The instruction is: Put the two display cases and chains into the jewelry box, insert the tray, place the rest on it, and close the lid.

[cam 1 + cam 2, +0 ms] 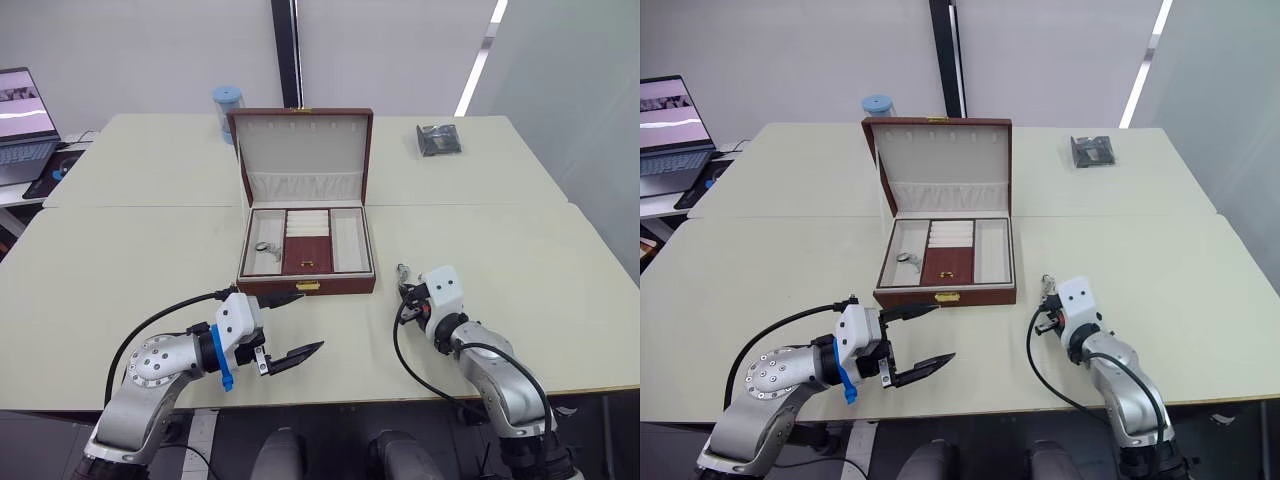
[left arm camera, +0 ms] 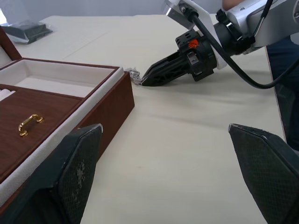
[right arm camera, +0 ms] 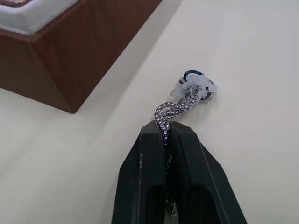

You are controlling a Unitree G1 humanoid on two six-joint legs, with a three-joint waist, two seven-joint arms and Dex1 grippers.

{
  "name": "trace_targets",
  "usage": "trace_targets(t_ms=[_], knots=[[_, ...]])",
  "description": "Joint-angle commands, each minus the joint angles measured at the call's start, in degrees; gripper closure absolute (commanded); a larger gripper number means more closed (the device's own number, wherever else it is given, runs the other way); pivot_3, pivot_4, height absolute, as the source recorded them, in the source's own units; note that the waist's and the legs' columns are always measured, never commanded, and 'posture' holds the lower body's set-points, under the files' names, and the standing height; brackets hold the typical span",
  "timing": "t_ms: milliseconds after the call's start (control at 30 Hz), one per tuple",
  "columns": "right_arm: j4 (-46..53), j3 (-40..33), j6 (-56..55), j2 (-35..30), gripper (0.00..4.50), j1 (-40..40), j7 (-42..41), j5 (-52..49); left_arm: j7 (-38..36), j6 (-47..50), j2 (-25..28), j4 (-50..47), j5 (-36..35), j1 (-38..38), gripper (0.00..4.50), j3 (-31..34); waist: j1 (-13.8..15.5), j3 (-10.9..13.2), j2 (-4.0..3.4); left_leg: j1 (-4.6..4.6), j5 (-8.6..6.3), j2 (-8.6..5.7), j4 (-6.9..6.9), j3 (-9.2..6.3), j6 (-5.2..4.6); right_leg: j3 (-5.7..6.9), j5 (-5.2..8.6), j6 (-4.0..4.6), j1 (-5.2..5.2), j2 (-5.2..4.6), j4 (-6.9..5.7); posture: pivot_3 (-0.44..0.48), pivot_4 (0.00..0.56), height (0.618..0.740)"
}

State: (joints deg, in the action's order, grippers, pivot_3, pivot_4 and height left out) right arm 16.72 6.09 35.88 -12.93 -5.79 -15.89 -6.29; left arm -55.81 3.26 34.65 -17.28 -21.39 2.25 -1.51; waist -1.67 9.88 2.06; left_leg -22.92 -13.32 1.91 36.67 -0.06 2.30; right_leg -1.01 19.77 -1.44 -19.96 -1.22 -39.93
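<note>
right hand (image 3: pixel 167 133) pinches a silver chain piece (image 3: pixel 184 100) beside the jewelry box (image 3: pixel 70 51)

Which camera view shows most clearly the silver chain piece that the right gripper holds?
The right wrist view: the silver chain piece is pinched between the right gripper fingers, its ring end lying on the table. The left wrist view shows a small glint; the eye views a speck.

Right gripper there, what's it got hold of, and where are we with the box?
The right gripper is shut on a silver chain piece lying on the table just right of the jewelry box. The left gripper hangs open in front of the box, holding nothing. The tray is already in the box, with one silver piece in its left section. The lid stands open.
</note>
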Motion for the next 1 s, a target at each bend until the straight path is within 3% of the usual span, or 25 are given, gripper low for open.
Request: trace_targets(t_ms=[33,400,1000], knots=[[-1.2,-1.4,0.6,0.0,4.49,1.8,0.2,-0.7,-0.2,-1.8,-0.4,0.2,0.0,0.0,0.00,0.2,0.0,0.0,0.00,0.00,0.00,-0.01,0.00,0.00,0.00,0.00,0.00,0.00,0.00,-0.01,0.00,0.000,0.150,0.740],[3.1,-5.0,-6.6,0.1,4.49,-0.2,-3.3,-5.2,0.2,-5.0,-1.4,3.3,0.7,1.7,0.00,0.6,-0.1,0.1,-0.16,-0.10,0.00,0.01,-0.03,0.03,0.00,-0.02,0.00,0.00,-0.12,0.00,0.01,0.000,0.150,0.740],[7.3,-4.9,-3.2,0.5,4.49,-9.3,-4.4,-10.3,4.6,-8.7,-3.9,3.6,1.8,6.9,0.00,2.5,-0.1,0.1,-0.21,-0.12,0.00,0.02,-0.08,0.05,0.00,-0.03,0.00,0.00,-0.18,0.00,0.02,0.000,0.150,0.740]])
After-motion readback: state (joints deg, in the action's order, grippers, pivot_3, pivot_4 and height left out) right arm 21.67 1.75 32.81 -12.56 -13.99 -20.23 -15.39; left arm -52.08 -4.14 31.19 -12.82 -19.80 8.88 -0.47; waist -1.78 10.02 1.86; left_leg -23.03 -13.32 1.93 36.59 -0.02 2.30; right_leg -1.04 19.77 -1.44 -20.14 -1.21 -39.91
